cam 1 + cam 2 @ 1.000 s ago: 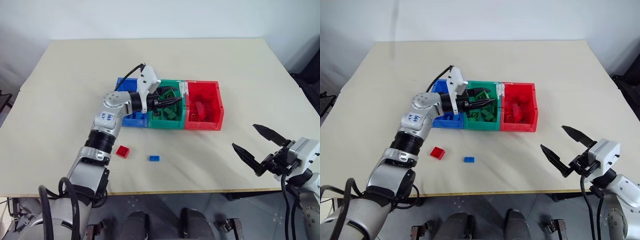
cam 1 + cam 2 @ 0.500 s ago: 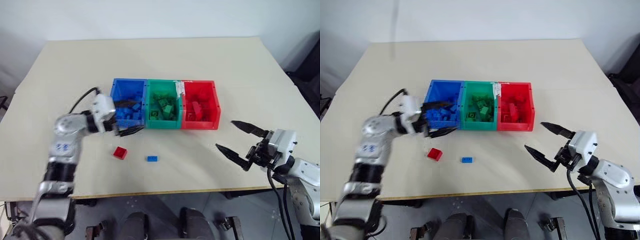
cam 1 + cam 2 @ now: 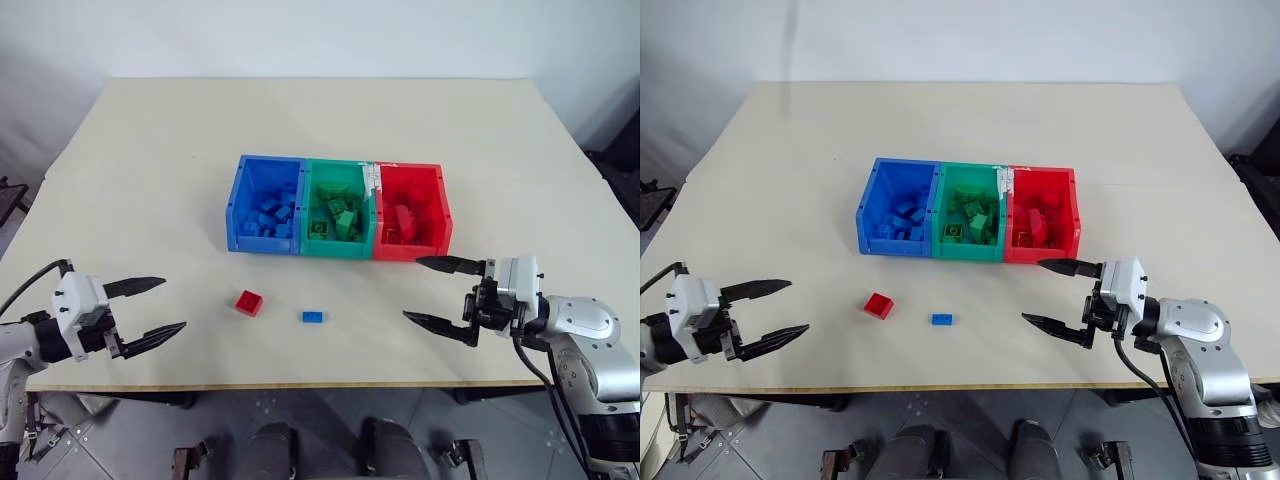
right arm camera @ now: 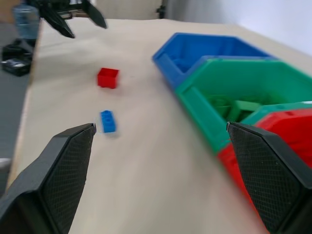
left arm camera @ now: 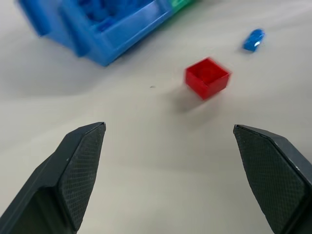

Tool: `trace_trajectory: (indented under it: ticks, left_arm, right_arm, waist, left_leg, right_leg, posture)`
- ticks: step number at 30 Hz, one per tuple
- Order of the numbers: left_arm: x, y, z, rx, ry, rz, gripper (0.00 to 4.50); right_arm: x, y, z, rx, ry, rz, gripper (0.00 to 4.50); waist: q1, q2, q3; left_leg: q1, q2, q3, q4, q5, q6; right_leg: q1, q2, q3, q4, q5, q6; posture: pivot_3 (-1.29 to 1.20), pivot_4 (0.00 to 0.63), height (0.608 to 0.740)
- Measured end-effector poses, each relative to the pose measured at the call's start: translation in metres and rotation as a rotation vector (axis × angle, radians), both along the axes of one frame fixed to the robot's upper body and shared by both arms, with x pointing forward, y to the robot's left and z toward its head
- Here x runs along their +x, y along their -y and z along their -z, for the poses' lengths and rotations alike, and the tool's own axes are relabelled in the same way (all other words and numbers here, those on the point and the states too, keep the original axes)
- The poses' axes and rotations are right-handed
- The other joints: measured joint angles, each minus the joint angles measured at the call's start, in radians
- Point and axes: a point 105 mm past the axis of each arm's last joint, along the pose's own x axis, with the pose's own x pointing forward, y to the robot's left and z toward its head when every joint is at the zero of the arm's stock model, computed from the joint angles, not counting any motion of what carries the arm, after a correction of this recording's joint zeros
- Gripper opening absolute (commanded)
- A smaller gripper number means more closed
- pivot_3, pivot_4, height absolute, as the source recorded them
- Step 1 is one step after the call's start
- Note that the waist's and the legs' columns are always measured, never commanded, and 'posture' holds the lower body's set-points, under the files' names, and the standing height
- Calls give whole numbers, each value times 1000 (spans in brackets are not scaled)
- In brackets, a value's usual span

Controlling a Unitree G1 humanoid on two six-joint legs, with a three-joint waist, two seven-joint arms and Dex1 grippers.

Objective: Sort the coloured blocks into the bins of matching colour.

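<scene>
Three joined bins stand mid-table: blue (image 3: 262,243), green (image 3: 338,250) and red (image 3: 412,251), each holding several blocks of its own colour. Two loose blocks lie on the table in front of them: a square red block (image 3: 248,302) and, to its right, a small blue block (image 3: 313,317). My left gripper (image 3: 175,304) hangs open and empty near the table's front left edge, pointing toward the red block (image 5: 206,77). My right gripper (image 3: 411,289) stands open and empty just in front of the red bin, pointing left toward the blue block (image 4: 107,121).
The beige table (image 3: 320,130) stretches bare behind and beside the bins. Its front edge (image 3: 300,384) runs just below both grippers. Open tabletop separates each gripper from the loose blocks.
My left arm pulled back from over the green bin to the front left edge, its gripper opening wide. The right gripper swung left and inward, up to the front of the red bin.
</scene>
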Motion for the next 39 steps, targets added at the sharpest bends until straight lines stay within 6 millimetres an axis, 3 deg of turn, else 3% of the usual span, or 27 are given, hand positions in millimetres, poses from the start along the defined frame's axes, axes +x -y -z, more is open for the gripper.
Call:
trace_trajectory:
  ticks: [4,8,11,16,18,21,32,37,39]
  left_arm:
    - [6,59,-5,86,31,231,4443]
    - [15,104,-5,171,18,360,4443]
    - [24,125,6,298,-1,365,4443]
    - [35,161,33,343,-137,315,4443]
    - [37,167,37,365,-153,311,4443]
    - [38,171,37,375,-175,312,3836]
    - [39,176,40,380,-202,324,459]
    - [39,175,40,358,-174,333,453]
    - [47,171,39,272,-156,288,453]
  right_arm:
    - [-4,11,4,-42,-19,22,4500]
    - [-15,30,15,-80,-70,85,4500]
    - [-24,38,18,-97,-82,117,4500]
    - [-36,43,22,-108,-94,155,4500]
    - [-38,40,20,-109,-85,159,4500]
    - [-43,36,18,-103,-74,158,4500]
    - [-53,23,18,-109,-71,75,4500]
    - [-51,19,17,-103,-59,53,4500]
    - [-46,16,15,-56,-46,66,4500]
  waist:
    - [-4,0,0]
    - [-3,0,0]
    - [-3,0,0]
    - [-2,0,0]
    - [-3,0,0]
    - [-2,0,0]
    - [-1,0,0]
    - [-1,0,0]
    - [-2,0,0]
  left_leg:
    - [0,0,1,-1,0,0]
    - [0,-4,4,-2,0,0]
    - [1,-4,9,-2,0,0]
    - [1,-3,11,-1,0,0]
    - [1,-2,10,-1,0,0]
    - [2,-2,8,0,0,0]
    - [3,-1,4,5,0,0]
    - [3,0,4,5,0,0]
    - [2,1,4,6,0,0]
  right_leg:
    - [0,1,0,0,0,0]
    - [-1,3,0,0,0,0]
    - [-1,3,0,-1,0,0]
    - [-1,4,1,0,0,0]
    - [-1,4,1,0,0,0]
    - [-1,4,2,0,0,0]
    - [2,3,2,1,0,1]
    - [2,3,2,2,0,1]
    - [2,3,2,2,0,1]
  posture:
    - [0,150,740]
    - [0,150,740]
    - [0,150,740]
    - [0,150,740]
    - [0,150,740]
    - [0,150,740]
    - [0,150,740]
    - [0,150,740]
    - [0,150,740]
